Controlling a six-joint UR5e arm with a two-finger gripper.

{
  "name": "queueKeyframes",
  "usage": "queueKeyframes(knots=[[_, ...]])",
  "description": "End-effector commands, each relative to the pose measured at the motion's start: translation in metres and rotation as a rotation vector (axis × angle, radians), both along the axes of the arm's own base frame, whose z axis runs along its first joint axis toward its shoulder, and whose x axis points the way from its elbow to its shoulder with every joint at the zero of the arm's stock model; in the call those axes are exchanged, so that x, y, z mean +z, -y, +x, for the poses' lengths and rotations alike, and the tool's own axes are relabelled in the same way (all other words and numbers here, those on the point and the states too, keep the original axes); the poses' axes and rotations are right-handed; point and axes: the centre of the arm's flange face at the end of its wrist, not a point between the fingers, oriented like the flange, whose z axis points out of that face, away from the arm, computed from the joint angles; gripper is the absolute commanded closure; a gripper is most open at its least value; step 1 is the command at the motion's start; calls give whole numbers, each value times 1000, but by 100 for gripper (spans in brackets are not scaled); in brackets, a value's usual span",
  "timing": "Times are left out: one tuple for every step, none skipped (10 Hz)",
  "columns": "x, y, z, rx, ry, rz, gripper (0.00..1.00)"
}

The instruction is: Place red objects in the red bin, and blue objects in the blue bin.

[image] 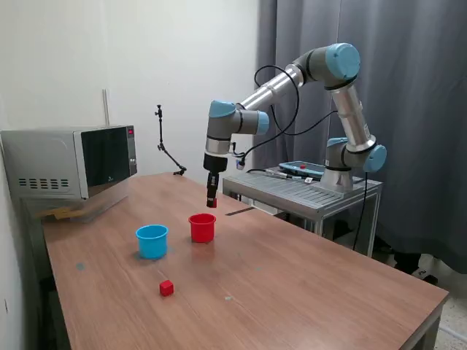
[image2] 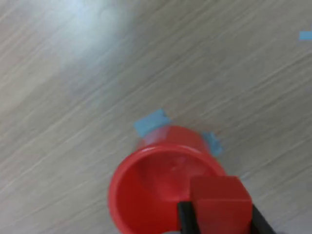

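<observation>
Long brown wood-grain table [image: 292, 277] carries everything. Grey boxy microwave oven [image: 69, 162] sits on its far corner, at the exterior view's left. Grey slatted metal stand [image: 306, 191] with the arm's base is at the exterior view's right, behind the table.

UR5e arm reaches over the table; black two-finger gripper [image: 212, 200] hangs above the small round red plastic cup [image: 202, 227], apart from its rim. Wrist view: fingers clamped on a small solid red cube [image2: 220, 204], one on each side; the cube is held over the cup's open mouth [image2: 146, 195]. Bits of light blue tape [image2: 151, 122] show on the table beside the cup's base.

Small round light blue plastic cup [image: 152, 240] stands just beside the red cup, toward the exterior view's left, not touching.

A second small red cube [image: 166, 288] lies on the table, nearer the camera than both cups, well apart from the gripper.
</observation>
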Motion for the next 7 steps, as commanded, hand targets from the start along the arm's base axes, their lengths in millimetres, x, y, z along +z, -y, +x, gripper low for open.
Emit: queueKeyframes(knots=[[-11,8,1,5,-3,-8,100],[-22,6,4,2,15,-10,100],[-30,2,8,-7,32,-14,100],[-34,-6,11,-18,41,-16,100],[-35,-10,12,-24,43,-15,100],[-35,-14,12,-32,42,-17,100],[-35,-16,12,-35,42,-17,100]])
